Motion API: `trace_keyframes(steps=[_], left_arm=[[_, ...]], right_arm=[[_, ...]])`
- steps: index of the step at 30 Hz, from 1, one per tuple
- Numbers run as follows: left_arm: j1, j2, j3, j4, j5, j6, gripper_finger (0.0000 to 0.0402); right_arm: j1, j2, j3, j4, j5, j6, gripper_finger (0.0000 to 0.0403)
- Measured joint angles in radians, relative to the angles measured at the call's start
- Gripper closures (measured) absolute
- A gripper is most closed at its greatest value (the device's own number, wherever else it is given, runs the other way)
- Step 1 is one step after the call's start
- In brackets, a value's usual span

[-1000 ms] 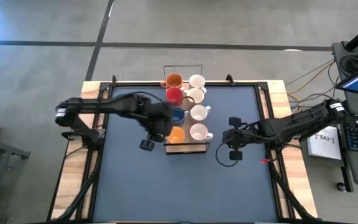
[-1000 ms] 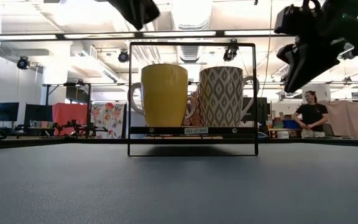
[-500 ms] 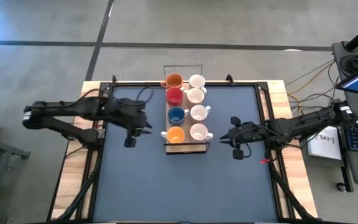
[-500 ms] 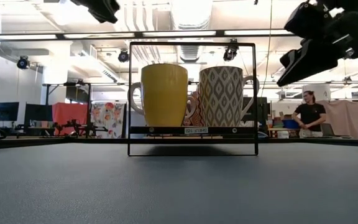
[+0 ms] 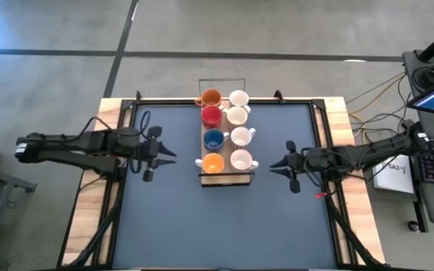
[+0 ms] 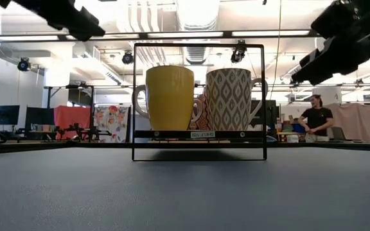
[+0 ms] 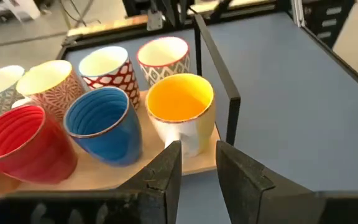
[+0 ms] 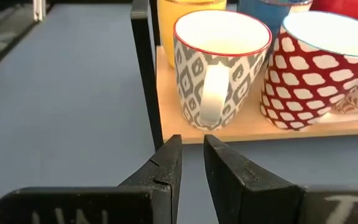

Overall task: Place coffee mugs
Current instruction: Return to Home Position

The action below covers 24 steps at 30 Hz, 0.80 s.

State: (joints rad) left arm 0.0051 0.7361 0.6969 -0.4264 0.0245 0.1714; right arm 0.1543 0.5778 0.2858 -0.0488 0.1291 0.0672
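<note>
High view: coffee mugs (image 5: 214, 139) are racked on shelf (image 5: 224, 178), well apart from left gripper (image 5: 172, 156) and right gripper (image 5: 272, 164), both held nearly closed, empty. Dark table (image 5: 217, 226); workshop (image 6: 44, 115) seen behind.

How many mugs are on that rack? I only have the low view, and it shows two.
Observer: Eight mugs, in two rows of four. The high view shows them all on the rack.
Operator: Are the grippers clear of it?
Observer: Yes. The left gripper hangs off the rack's left side and the right gripper off its right. Neither touches it.
Operator: Is either one carrying anything?
Observer: No. In each wrist view the fingers sit close together with nothing between them.
</note>
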Motion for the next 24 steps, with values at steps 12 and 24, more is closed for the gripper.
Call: trace_keyframes(steps=[12,24], left_arm=[[0.000,-0.148,-0.186,0.188,-0.043,-0.109,0.0319],[0.002,-0.148,-0.339,0.385,-0.044,-0.178,0.0319]], right_arm=[[0.000,-0.119,-0.181,0.115,0.002,0.036,0.0344],[-0.001,-0.200,-0.269,0.166,0.002,0.044,0.0344]])
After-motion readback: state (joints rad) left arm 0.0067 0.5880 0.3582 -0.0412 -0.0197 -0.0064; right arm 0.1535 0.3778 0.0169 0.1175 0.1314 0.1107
